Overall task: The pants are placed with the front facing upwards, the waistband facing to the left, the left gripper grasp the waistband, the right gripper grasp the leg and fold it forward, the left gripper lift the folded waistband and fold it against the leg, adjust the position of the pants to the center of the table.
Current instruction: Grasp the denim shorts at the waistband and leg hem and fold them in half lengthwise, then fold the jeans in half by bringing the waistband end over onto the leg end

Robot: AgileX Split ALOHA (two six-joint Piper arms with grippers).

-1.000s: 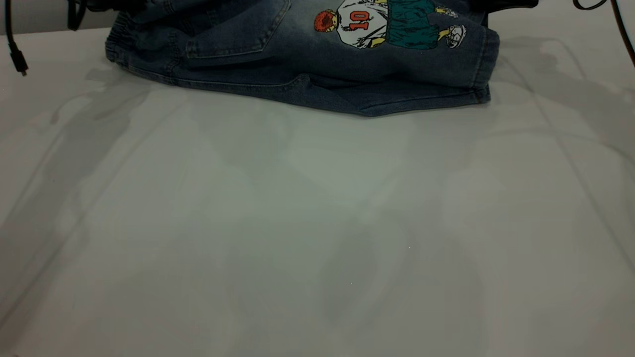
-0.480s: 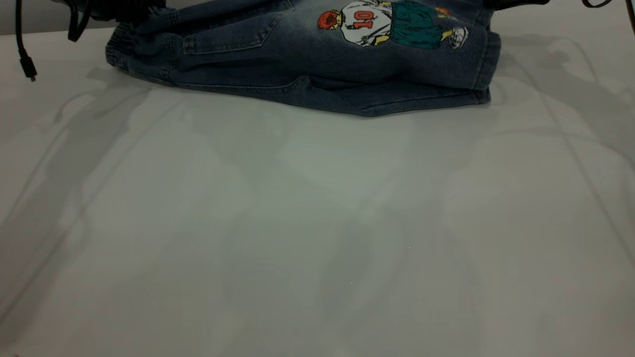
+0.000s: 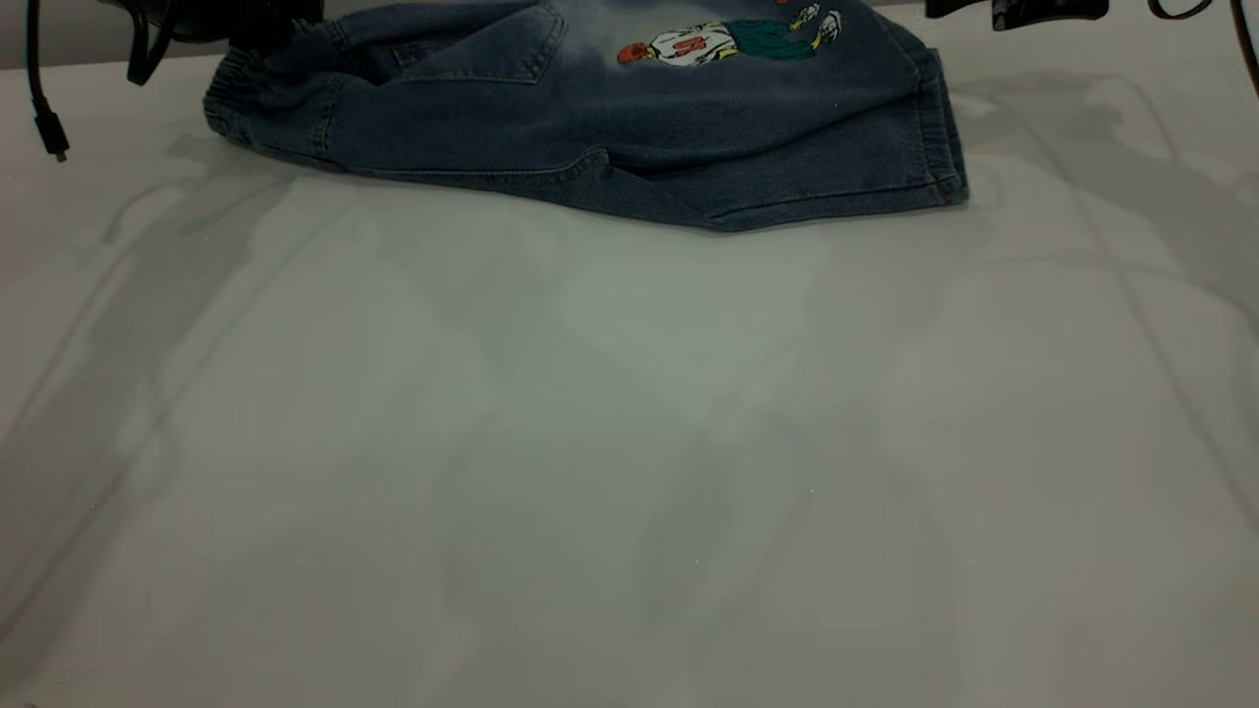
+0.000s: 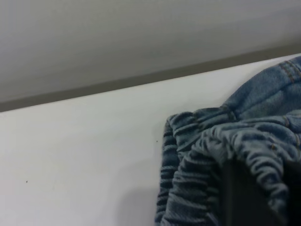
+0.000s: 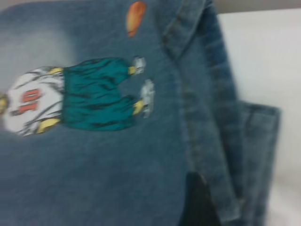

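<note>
The blue denim pants [image 3: 590, 128] lie folded lengthwise at the far edge of the table [image 3: 629, 442]. The cartoon print [image 3: 708, 41] is on the top layer, also visible in the right wrist view [image 5: 70, 99]. The ruched waistband [image 3: 228, 103] is at the left end. My left gripper [image 3: 236, 15] is shut on it, with the gathered band [image 4: 211, 155] draped over a dark finger [image 4: 244, 197]. My right gripper [image 3: 984, 10] is at the leg end. One black finger [image 5: 197, 202] lies on the upper leg's hem [image 5: 221, 141]. The other finger is hidden under the cloth.
A black cable with a plug [image 3: 44, 118] dangles at the far left. Another cable [image 3: 1241, 59] hangs at the far right. The wide white tabletop stretches from the pants to the near edge. A dark strip and a grey wall [image 4: 141, 37] lie beyond the table's far edge.
The lifted top layer has come down and gone back. The print, which faced the camera, now lies nearly flat. My right gripper moved away from the camera with the cloth.
</note>
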